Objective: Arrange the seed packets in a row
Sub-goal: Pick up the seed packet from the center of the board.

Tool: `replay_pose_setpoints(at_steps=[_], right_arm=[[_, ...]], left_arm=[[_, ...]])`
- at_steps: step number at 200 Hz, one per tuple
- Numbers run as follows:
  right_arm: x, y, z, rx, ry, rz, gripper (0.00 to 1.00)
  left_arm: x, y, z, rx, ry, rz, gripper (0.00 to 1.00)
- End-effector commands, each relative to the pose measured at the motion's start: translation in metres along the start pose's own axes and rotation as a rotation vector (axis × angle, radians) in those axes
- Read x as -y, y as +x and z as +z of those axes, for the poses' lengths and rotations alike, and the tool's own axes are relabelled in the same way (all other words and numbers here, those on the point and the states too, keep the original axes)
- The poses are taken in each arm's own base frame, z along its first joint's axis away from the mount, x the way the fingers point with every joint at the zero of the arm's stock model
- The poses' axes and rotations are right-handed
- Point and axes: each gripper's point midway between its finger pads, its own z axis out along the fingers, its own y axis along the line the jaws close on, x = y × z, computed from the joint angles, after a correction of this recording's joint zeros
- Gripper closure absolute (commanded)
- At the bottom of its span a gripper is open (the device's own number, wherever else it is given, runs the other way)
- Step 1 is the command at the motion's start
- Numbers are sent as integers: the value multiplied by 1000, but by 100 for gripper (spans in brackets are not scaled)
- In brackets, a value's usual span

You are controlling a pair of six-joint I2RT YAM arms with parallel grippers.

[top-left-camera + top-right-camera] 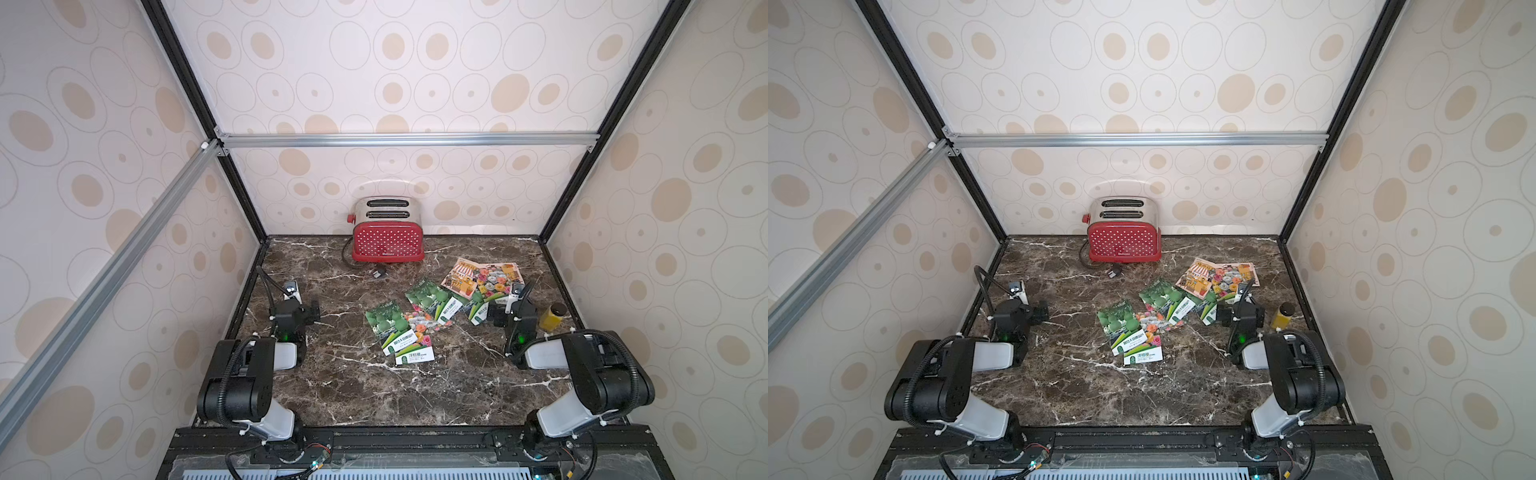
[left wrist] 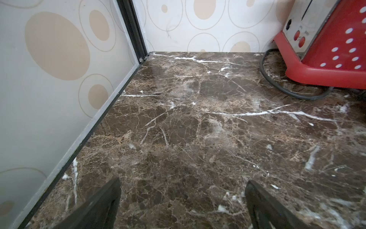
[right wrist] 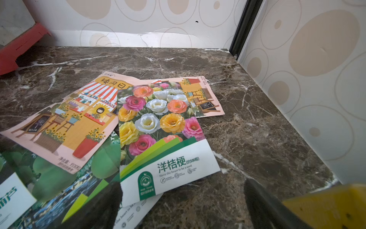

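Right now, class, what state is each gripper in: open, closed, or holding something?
Left gripper: open, empty, over bare tabletop.
Right gripper: open, empty, at the edge of a flower seed packet.

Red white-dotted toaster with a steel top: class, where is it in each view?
Top view: red dotted toaster at the back wall.
Top view: toaster there too.
Left wrist: its end, cropped, beside black cord.
Right wrist: only its red base corner.
Shared landmark: dark marble tabletop.

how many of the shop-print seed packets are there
2. One shop-print packet lies at the far-right pile's left edge; the second shop-print packet pokes out right of it, partly under a flower packet. Others may be hidden underneath.
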Motion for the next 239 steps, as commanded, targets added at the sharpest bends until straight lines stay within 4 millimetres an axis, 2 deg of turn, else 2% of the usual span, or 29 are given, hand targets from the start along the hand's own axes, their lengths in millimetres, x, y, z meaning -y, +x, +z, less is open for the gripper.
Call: replay_pose_setpoints(at_steps=[1, 239], right_arm=[[-1, -12, 0, 34, -3, 12, 0], [-1, -14, -1, 42, -6, 8, 0]], left_arm=[[0, -12, 3, 23, -8, 18, 1], [3, -14, 3, 32, 7, 24, 1]])
